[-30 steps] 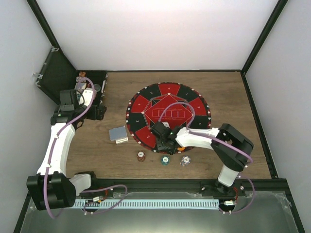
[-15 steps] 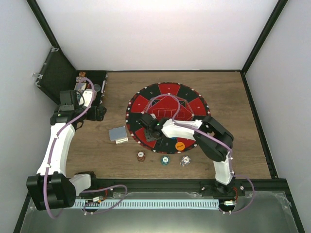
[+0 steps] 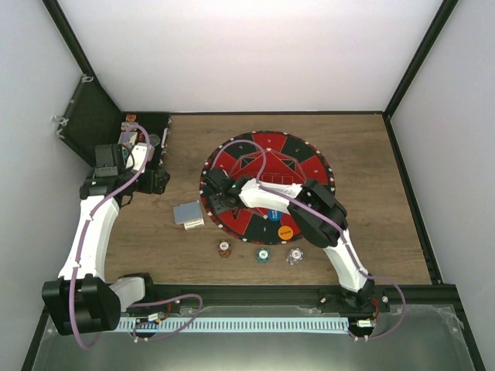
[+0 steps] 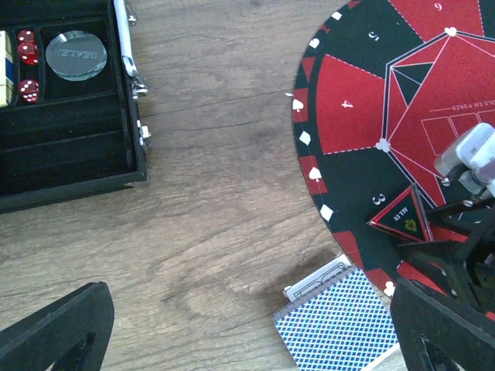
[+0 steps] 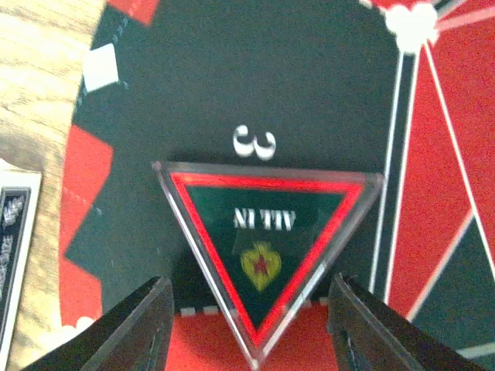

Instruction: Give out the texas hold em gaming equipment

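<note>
flat on the mat (image 3: 305, 166), just under the white 3 on a black wedge: the all-in triangle (image 5: 267, 247), red-edged, one tip pointing back at the wrist camera. either side of that tip, the right gripper (image 5: 247, 286), jaws apart, a sliver of mat showing on both sides, no squeeze on anything. also on the mat, toward its near rim, an orange button (image 3: 285, 230), and close beside it a small blue button (image 3: 272, 219). off the rim on the bare wooden table (image 3: 371, 154), three chips (image 3: 263, 254) in a row, each apart from the next. just beside the mat's left edge, the deck of cards (image 4: 340, 325), patterned back up. farther left, the open black case (image 4: 69, 154), with a clear dealer disc (image 4: 76, 54) and red dice (image 4: 29, 46) in its top compartments. over the wood between case and deck, the left gripper (image 4: 247, 332), spread wide, nothing between the fingers.
</note>
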Controlling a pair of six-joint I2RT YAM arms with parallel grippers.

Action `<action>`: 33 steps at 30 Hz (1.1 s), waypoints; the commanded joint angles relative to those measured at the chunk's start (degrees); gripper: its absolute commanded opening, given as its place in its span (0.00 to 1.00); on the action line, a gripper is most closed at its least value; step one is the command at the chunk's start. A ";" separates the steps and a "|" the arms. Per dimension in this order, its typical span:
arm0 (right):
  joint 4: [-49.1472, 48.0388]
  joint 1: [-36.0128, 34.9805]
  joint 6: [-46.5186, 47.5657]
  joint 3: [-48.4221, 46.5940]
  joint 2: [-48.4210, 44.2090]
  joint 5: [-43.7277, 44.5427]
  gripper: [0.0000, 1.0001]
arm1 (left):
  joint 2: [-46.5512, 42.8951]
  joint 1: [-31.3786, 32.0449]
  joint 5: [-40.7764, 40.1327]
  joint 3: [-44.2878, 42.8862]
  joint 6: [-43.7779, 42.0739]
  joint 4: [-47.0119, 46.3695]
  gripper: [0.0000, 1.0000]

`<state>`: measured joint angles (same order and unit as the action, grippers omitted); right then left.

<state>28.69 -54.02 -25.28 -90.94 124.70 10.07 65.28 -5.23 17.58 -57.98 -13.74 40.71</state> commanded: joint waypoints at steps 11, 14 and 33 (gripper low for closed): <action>0.71 8.05 -3.96 32.43 -26.40 -1.01 0.66 | -0.48 -0.39 2.57 -2.44 -0.25 1.19 1.00; -0.42 9.34 -4.20 36.39 -28.60 -1.50 0.66 | -0.16 -0.39 3.17 -2.69 -0.04 1.28 1.00; -2.63 12.67 -1.20 31.03 -20.15 2.69 0.39 | -0.77 -0.40 2.76 -2.84 -0.20 2.23 1.00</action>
<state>28.38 -43.81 -27.70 -57.12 99.90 10.72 65.30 -5.28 19.81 -59.68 -13.76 42.35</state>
